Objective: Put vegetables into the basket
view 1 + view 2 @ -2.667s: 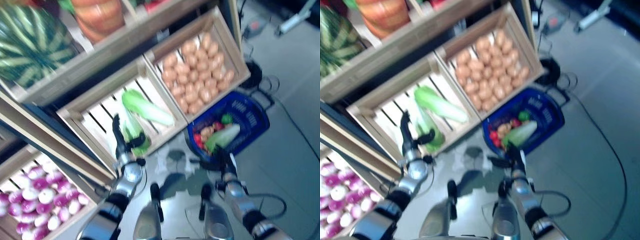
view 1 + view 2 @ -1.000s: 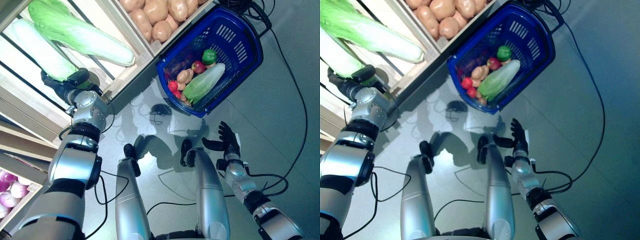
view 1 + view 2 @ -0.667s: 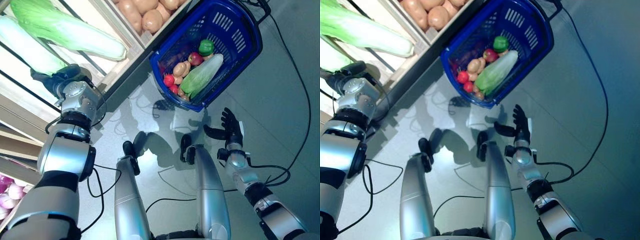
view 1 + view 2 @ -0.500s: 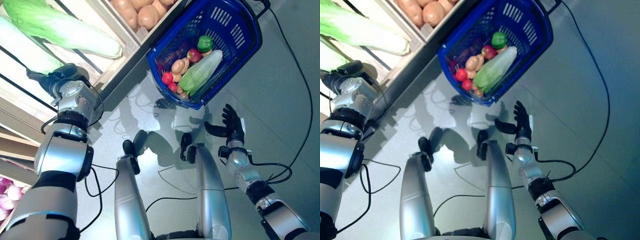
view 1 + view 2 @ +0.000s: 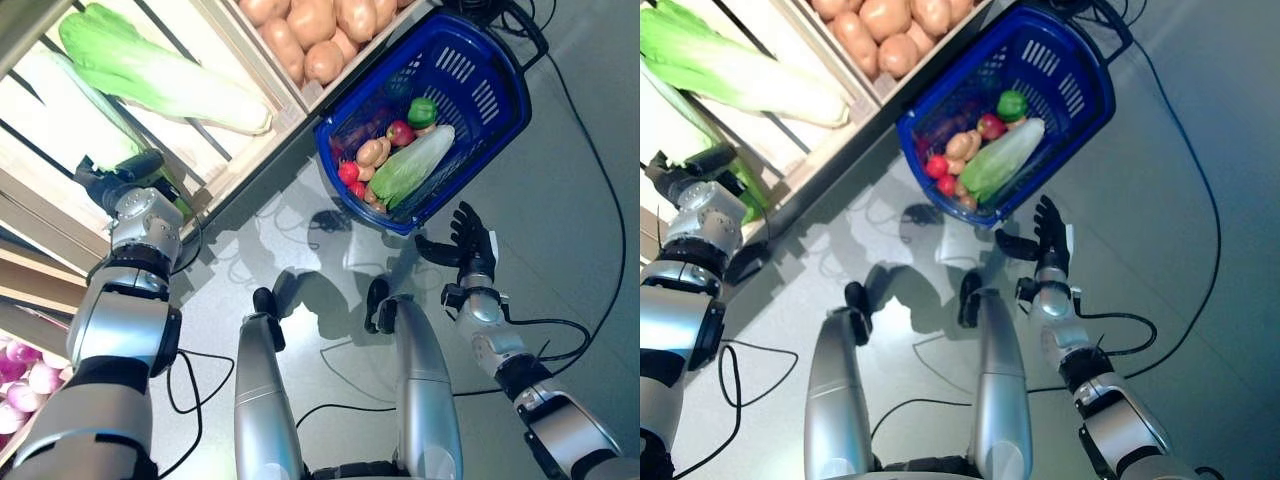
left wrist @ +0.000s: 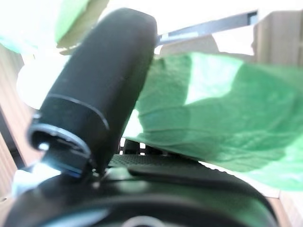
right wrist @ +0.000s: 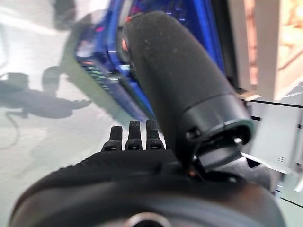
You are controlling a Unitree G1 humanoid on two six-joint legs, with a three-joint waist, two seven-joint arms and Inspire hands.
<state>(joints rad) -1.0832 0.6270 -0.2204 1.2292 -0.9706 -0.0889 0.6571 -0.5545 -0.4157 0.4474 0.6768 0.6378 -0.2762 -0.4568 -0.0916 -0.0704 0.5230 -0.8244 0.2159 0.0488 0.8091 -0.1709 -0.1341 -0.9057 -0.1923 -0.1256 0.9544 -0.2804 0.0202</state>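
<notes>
A blue basket (image 5: 472, 78) stands on the floor and holds a pale green cabbage (image 5: 410, 165), a green pepper (image 5: 422, 110), potatoes and small red vegetables. Two more long cabbages lie in a slatted wooden crate (image 5: 215, 150) to its left. My left hand (image 5: 125, 185) is at the crate's front edge, its thumb (image 6: 99, 90) wrapped over the leafy green end of the nearer cabbage (image 6: 222, 123). My right hand (image 5: 470, 245) hovers open and empty above the floor just below the basket, fingers spread.
A crate of potatoes (image 5: 320, 30) sits against the basket's far left side. The second cabbage (image 5: 160, 75) lies further back in the slatted crate. Purple-white turnips (image 5: 25, 375) show at the lower left. A black cable (image 5: 590, 190) curves over the floor right of the basket.
The camera has shifted a little. My left hand stays on the cabbage's end at the crate. My right hand has moved lower, still open.
</notes>
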